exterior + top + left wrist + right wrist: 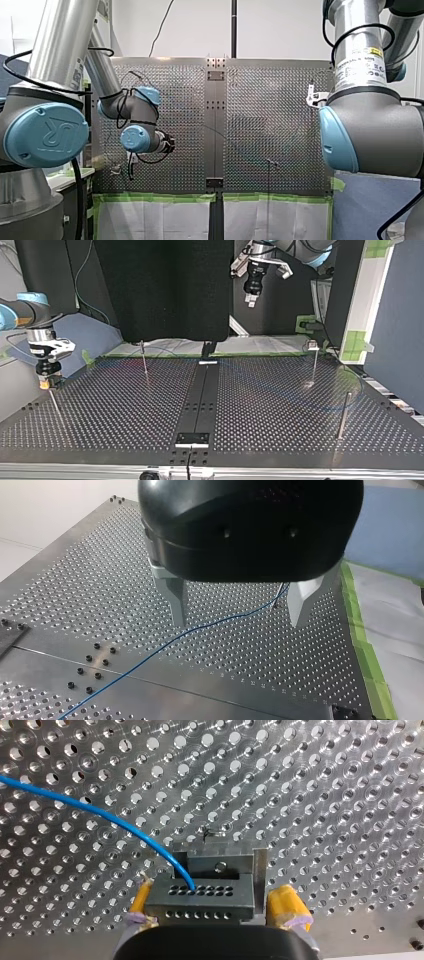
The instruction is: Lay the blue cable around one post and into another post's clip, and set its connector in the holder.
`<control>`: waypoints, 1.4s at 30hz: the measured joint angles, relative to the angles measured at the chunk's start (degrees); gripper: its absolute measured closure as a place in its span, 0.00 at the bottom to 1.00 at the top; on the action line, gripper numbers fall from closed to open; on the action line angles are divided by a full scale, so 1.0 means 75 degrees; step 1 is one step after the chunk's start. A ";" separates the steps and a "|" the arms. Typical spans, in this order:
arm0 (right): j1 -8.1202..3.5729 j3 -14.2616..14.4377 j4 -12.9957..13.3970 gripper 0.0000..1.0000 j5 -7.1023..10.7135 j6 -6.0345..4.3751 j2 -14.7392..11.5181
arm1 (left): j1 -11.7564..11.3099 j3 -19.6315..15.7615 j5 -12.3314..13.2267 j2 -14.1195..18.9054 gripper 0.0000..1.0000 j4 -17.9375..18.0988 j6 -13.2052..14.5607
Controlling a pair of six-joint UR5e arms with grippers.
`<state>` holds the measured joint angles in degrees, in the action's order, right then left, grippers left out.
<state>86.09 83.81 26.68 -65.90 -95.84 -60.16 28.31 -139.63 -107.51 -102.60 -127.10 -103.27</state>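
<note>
Closest in, in the right wrist view, my right hand has its two yellow pads open around one connector, a dark grey block with two rows of small round holes across its face. One pad sits at each side of the block. One blue cable, thin and glossy, leaves the connector's upper row of holes and curves away over the perforated metal table.

In the top view I count four thin upright posts. The nearest post stands at the view's right. A second post is at the left, just under my right hand. A third post is further back on the left. A fourth post is far back on the right, with a small pale clip on its top. The cable shows only faintly here, as a loose arc on the table by the two right-side posts. I cannot tell whether it touches either of them.

Farthest off, my left hand hangs high above the table. Its two metal fingers are spread wide with nothing between them. In its wrist view the cable lies flat on the table below the fingers, running diagonally across the holes.
</note>
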 joint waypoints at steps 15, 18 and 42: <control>0.0000 0.0001 0.0000 0.00 0.0000 0.0000 0.0000 | -0.0004 0.0002 -0.0003 0.0000 0.00 0.0048 0.0219; 0.0000 0.0000 0.0000 0.00 0.0000 0.0000 0.0000 | 0.0008 0.0001 -0.0008 0.0000 0.00 0.0070 0.0379; 0.0000 0.0000 0.0000 0.00 0.0000 0.0000 0.0000 | 0.0037 -0.0001 -0.0015 0.0000 0.00 0.0094 0.0481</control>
<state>86.09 83.81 26.68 -65.90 -95.84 -60.16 28.58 -139.64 -107.62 -102.60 -126.40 -99.66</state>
